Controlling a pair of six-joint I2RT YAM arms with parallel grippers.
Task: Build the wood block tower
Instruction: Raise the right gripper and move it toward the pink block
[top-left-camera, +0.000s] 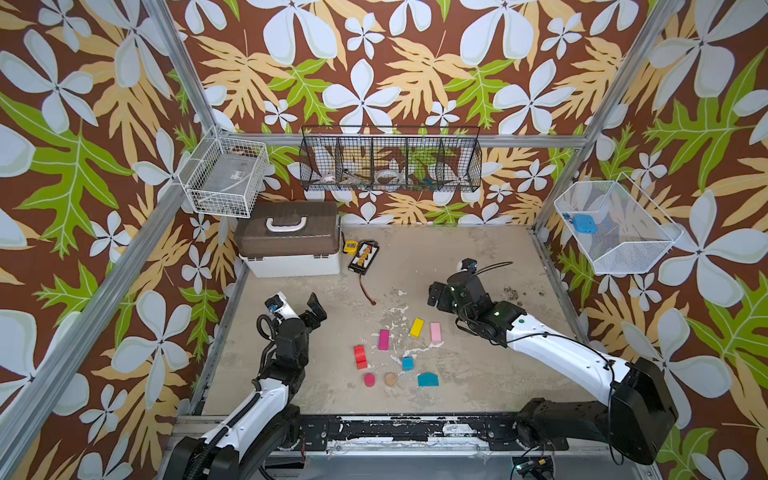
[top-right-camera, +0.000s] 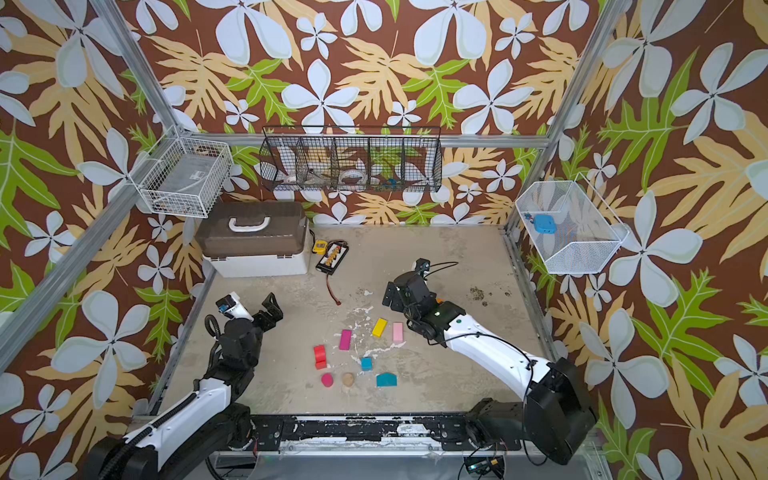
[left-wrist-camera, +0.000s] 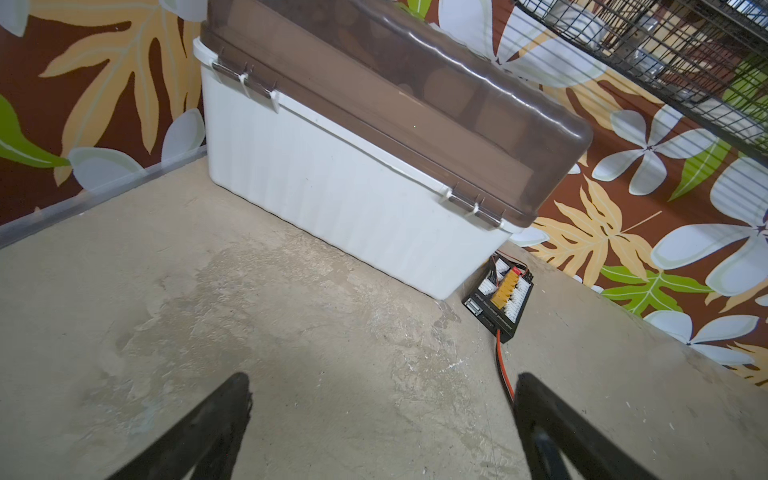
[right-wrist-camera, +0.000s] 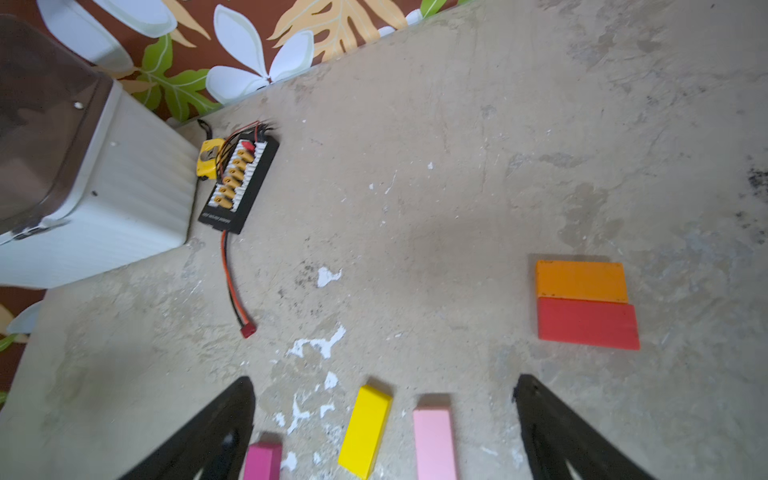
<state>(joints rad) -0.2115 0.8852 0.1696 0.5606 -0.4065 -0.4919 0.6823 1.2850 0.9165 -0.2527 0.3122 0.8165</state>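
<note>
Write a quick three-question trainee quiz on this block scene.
1. True or false: the left claw grips a block.
2. The teal block is shaped like: A a house, B a ball, C a ring.
3. Fill in: between the magenta brick and the pink brick lies the ____ brick.
Key: 1 false, it is open and empty. 2 A. 3 the yellow brick.

Matt painted wood blocks (top-left-camera: 417, 327); rough, chipped tabletop (top-left-camera: 478, 374).
</note>
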